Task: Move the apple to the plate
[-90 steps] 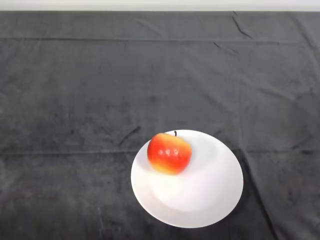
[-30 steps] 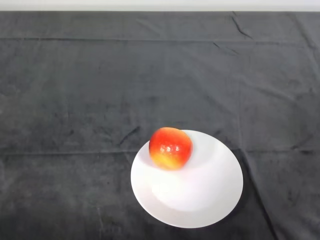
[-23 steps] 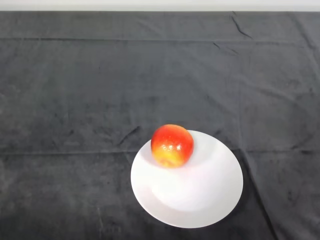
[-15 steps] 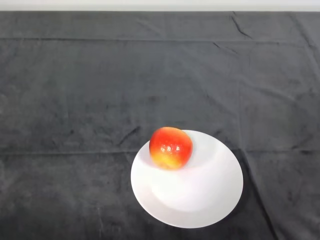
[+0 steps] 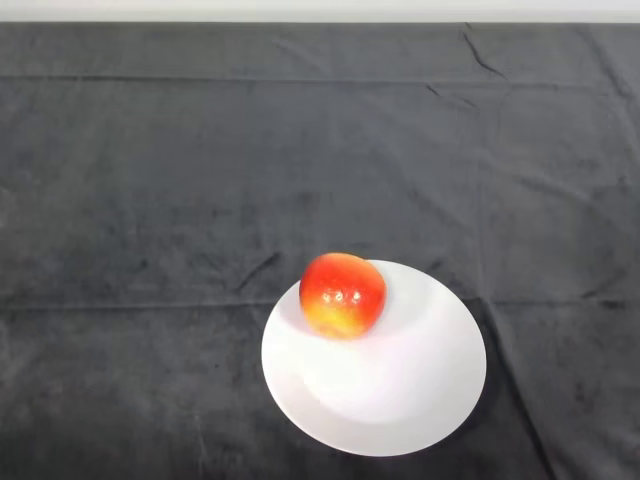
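Observation:
A red and yellow apple rests on a white round plate, at the plate's upper left part near its rim. Its stem does not show. The plate lies on the dark cloth in the lower middle of the head view.
The dark grey cloth covers the whole table, with creases across it. The table's far edge runs along the top of the view.
The apple has rocked on the plate: its stem showed on top three seconds ago and is now hidden. It shifted slightly up and right, then settled.

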`<state>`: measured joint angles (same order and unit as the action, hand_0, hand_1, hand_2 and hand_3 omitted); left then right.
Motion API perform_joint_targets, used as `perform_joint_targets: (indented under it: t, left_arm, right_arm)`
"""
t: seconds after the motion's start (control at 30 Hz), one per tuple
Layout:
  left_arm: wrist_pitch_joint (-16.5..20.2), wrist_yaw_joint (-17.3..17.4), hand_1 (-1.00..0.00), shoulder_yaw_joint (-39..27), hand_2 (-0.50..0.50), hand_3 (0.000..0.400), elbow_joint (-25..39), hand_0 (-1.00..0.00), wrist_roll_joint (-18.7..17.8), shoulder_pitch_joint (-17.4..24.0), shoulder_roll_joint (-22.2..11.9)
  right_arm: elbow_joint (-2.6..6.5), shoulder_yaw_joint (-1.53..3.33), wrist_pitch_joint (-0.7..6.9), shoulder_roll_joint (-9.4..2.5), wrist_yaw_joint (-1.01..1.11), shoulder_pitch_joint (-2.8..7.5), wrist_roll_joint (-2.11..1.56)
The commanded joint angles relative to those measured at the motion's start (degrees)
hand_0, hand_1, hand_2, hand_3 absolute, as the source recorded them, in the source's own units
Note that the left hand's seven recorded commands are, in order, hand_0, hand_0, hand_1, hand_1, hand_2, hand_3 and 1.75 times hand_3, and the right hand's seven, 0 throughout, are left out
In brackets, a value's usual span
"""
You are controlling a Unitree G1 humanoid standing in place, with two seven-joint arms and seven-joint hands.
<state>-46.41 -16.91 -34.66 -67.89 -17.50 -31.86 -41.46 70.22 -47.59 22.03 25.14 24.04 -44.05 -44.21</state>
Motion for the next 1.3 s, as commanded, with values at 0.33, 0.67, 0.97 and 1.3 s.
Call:
perform_joint_targets:
  t: [0.33,0.67,0.97,1.3]
  left_arm:
    - [0.3,0.2,0.00,-0.4,0.00,0.000,-1.9,0.00,1.4,0.0,-2.8]
    - [0.3,0.2,0.00,-0.4,0.00,0.000,-1.8,0.00,1.6,0.0,-2.8]
    - [0.3,0.4,0.00,-0.6,0.00,0.000,-1.8,0.00,1.5,0.2,-2.8]
    - [0.4,0.6,0.00,-0.7,0.00,0.000,-1.8,0.00,1.5,0.3,-2.8]
  right_arm:
    - [0.20,-0.19,-0.06,2.65,0.29,-3.27,-1.43]
    - [0.20,-0.19,-0.06,2.65,0.29,-3.27,-1.43]
    - [0.20,-0.19,-0.06,2.65,0.29,-3.27,-1.42]
    - [0.20,-0.19,-0.06,2.65,0.29,-3.27,-1.42]
